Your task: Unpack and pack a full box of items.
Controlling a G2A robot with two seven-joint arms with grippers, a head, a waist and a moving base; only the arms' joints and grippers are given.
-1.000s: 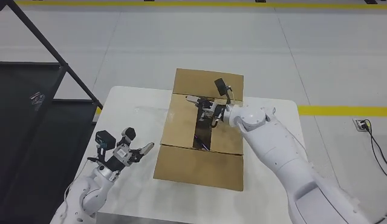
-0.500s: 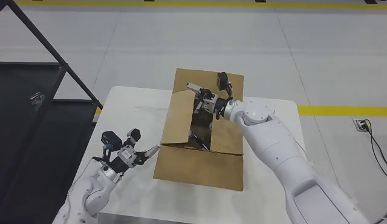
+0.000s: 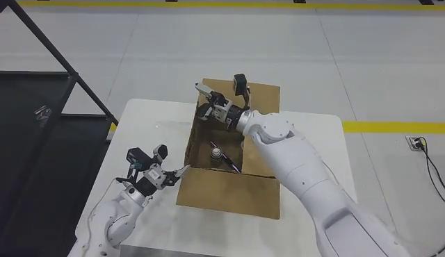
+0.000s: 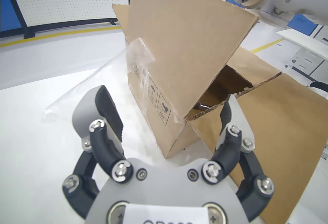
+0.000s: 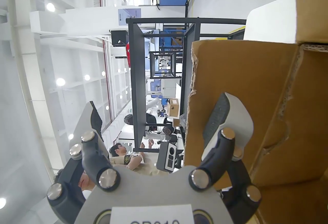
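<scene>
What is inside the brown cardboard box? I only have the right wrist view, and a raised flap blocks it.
Observer: From above, the opening of the brown cardboard box shows a thin dark stick-like item and a small round item inside; I cannot make out anything more.
Operator: Where is the left arm?
Observer: Its jaws stand open over the white table, close to the box's near corner.
Operator: Is anything loose beside the box?
Observer: A clear plastic strip hangs from the box's side wall and trails onto the table.
</scene>
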